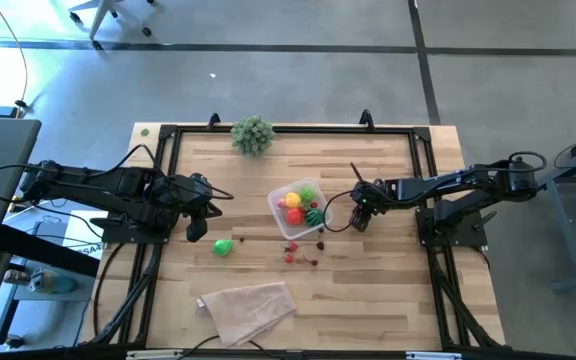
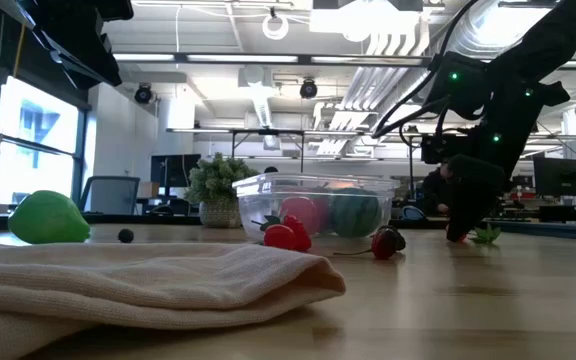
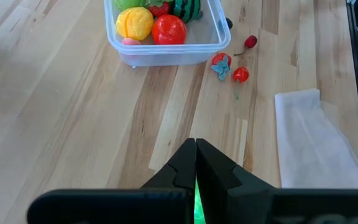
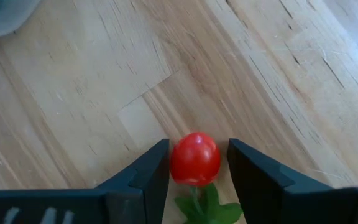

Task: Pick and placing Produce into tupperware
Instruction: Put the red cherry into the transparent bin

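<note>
The clear tupperware (image 1: 281, 192) stands mid-table holding yellow, red and green produce (image 3: 152, 25). Loose produce lies on the wood near it: a strawberry (image 3: 220, 61), small red pieces (image 3: 240, 74) and a green fruit (image 1: 224, 246). My right gripper (image 4: 197, 165) points steeply down just right of the box, its fingers open on either side of a small red tomato (image 4: 194, 157) with a green leaf top, which rests on the table. My left gripper (image 3: 196, 155) hovers shut over the table's left part, holding nothing. My right gripper comes at the tomato from above, slanting in from the table's right. One finger (image 4: 157, 168) stands right at the tomato's side and the other (image 4: 244, 168) a sliver off it. I cannot tell whether either touches it.
A beige cloth (image 1: 250, 308) lies crumpled near the front edge. A bushy pale-green plant ball (image 1: 252, 134) sits at the far edge. A black frame (image 1: 288, 129) runs around the work area. Bare wood lies right of my right gripper.
</note>
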Controlling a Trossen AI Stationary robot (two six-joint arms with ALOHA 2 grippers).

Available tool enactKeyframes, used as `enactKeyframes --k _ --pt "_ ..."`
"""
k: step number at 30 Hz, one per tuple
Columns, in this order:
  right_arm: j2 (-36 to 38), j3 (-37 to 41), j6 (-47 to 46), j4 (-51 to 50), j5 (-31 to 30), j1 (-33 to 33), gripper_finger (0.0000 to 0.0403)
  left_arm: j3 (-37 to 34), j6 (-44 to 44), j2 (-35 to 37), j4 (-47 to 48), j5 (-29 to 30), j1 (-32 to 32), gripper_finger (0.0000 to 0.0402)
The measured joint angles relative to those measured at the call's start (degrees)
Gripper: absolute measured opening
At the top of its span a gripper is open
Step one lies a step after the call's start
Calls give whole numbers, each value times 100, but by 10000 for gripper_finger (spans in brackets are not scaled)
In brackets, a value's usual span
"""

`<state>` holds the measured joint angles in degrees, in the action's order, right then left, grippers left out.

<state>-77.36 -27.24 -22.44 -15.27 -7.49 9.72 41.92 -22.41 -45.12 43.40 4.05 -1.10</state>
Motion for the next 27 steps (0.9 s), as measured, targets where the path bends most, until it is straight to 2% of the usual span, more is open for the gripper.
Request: enactKeyframes --k 13,27 --pt "-4 7 -2 14 -46 -2 99 2 1 2 2 0 -1 1" --pt "-18 -34 24 31 -105 -2 92 1 -1 2 0 0 -1 1"
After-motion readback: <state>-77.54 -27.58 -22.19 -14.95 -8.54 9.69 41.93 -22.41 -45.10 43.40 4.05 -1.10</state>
